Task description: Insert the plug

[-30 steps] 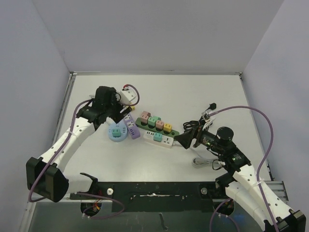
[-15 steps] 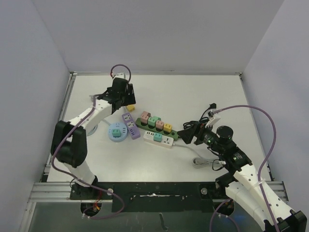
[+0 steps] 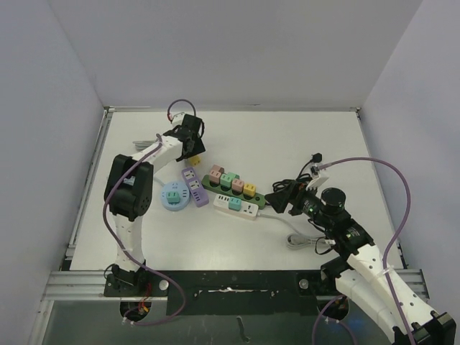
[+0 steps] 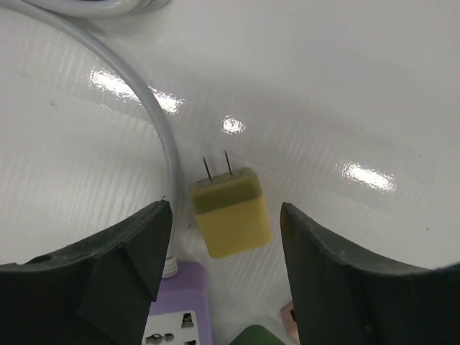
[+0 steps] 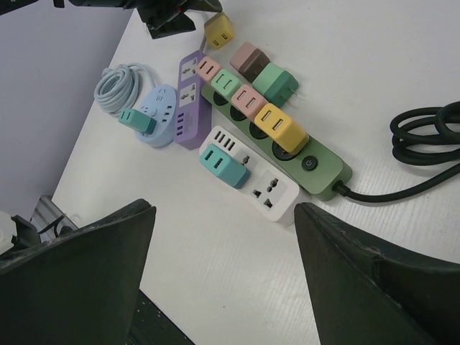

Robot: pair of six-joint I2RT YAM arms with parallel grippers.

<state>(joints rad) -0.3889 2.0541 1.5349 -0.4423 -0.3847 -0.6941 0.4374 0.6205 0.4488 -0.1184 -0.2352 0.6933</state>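
Observation:
A small yellow plug (image 4: 231,212) lies loose on the white table, its two prongs pointing away from me. My left gripper (image 4: 224,224) is open, with one finger on each side of the plug and a gap on both sides. From above, the left gripper (image 3: 188,144) sits at the far left over the plug (image 3: 192,161), just beyond the purple power strip (image 3: 193,185). My right gripper (image 5: 224,233) is open and empty, hovering near the white power strip (image 5: 277,194). From above, the right gripper (image 3: 277,198) is at that strip's right end.
A green strip (image 5: 320,171) holds several coloured plugs. A teal plug (image 5: 223,165) sits in the white strip. A round blue socket hub (image 5: 154,115) and a coiled white cable (image 5: 115,83) lie left. Loose brown (image 5: 248,59) and green (image 5: 277,80) plugs and black cable (image 5: 424,136) are nearby.
My left arm has swung from the left side toward the far middle and come down over the yellow plug, its jaws narrowing. The right arm has barely shifted.

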